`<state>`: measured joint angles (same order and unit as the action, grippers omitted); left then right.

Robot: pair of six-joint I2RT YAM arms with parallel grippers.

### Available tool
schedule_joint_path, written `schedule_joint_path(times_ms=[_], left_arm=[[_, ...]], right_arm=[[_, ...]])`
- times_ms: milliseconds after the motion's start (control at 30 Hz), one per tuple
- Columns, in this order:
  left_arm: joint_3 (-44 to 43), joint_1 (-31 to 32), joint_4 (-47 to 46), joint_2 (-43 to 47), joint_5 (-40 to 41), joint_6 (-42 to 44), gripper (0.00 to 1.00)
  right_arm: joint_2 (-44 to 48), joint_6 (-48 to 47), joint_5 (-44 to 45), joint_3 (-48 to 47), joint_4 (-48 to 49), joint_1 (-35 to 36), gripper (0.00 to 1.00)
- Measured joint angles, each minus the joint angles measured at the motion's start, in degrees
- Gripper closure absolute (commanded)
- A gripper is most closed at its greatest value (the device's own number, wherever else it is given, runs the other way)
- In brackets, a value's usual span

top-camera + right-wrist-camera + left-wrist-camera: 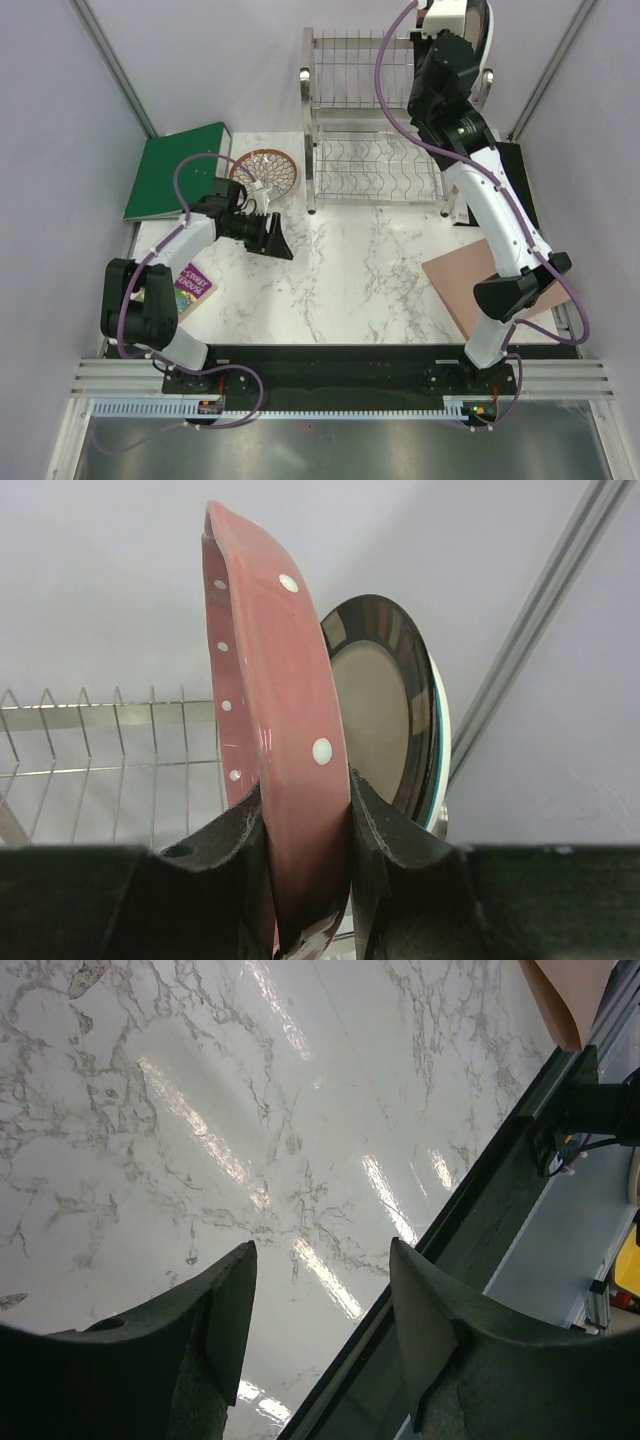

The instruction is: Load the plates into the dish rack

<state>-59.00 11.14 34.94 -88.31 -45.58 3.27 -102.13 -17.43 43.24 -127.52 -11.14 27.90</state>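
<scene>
Pink plate [266,680]: stiff, glossy, breakable, we judge; our right claw [305,815] clamps its rim; left claw [320,1265] apart.

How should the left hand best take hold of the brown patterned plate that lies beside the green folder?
By its rim. The plate seems to lie flat, so only the raised edge offers a hold. Probably come from its near right side, where the edge is bare and the open left hand hovers.
</scene>
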Motion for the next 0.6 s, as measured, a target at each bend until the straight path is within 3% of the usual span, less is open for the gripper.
schedule_joint_path(times_ms=[600], left_arm=[[1.33, 0.24, -2.54, -0.24, -1.18, 0.02, 0.39]], right_arm=[[-4.66, -5.35, -0.22, -0.7, 3.67, -2.99, 1.0]])
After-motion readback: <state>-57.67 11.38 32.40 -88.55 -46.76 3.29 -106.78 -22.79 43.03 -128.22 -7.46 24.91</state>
